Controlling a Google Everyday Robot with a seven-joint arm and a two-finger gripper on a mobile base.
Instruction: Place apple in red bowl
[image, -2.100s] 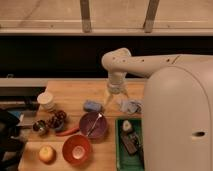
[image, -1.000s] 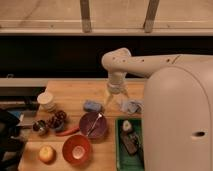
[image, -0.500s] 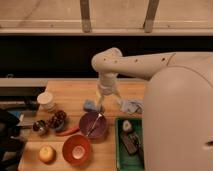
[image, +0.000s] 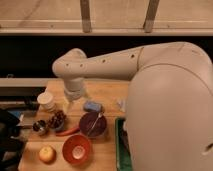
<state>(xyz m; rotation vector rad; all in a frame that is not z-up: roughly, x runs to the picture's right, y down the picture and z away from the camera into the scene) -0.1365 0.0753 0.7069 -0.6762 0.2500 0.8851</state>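
No text, label, brand, number or sign is legible. None can be read on the tool (image: 76, 99), hanging above the far left of the surface (image: 106, 92), or on the arm (image: 115, 60).

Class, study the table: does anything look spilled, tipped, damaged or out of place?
Nothing stands out. The apple sits beside the red bowl, which stands upright and empty, and the gripper hangs open above the table at its rear.
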